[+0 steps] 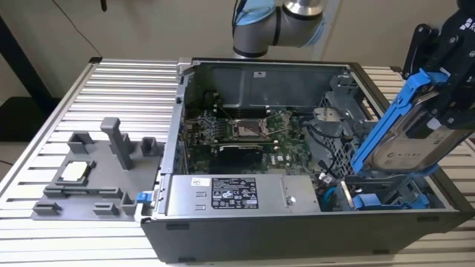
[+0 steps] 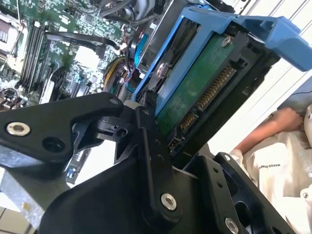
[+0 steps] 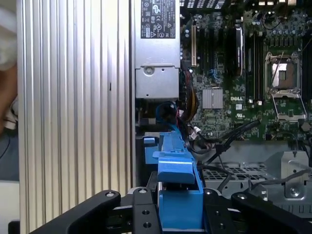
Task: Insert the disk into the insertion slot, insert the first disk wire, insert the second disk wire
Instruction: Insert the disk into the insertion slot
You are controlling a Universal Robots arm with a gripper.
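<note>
The disk [image 1: 406, 149], silver with a white label in its bright blue carrier frame [image 1: 387, 114], hangs tilted steeply above the right end of the open computer case. My gripper [image 1: 444, 105] is shut on its upper part. Below it lies the insertion slot [image 1: 390, 186], a bay holding another blue-tabbed carrier [image 1: 367, 201]. In the second wrist view the disk's green circuit board [image 2: 195, 83] with its connectors shows between my black fingers [image 2: 146, 141]. In the first wrist view the blue frame [image 3: 178, 183] sits in my gripper [image 3: 179, 214]. Loose black wires [image 3: 222, 144] lie beside the bay.
The power supply [image 1: 230, 194] fills the case's front and the motherboard [image 1: 237, 133] lies behind it. A grey fixture block [image 1: 97, 172] stands on the slatted table [image 1: 89, 94] at the exterior view's left. A person's hand [image 2: 280, 122] and white sleeve are near the case.
</note>
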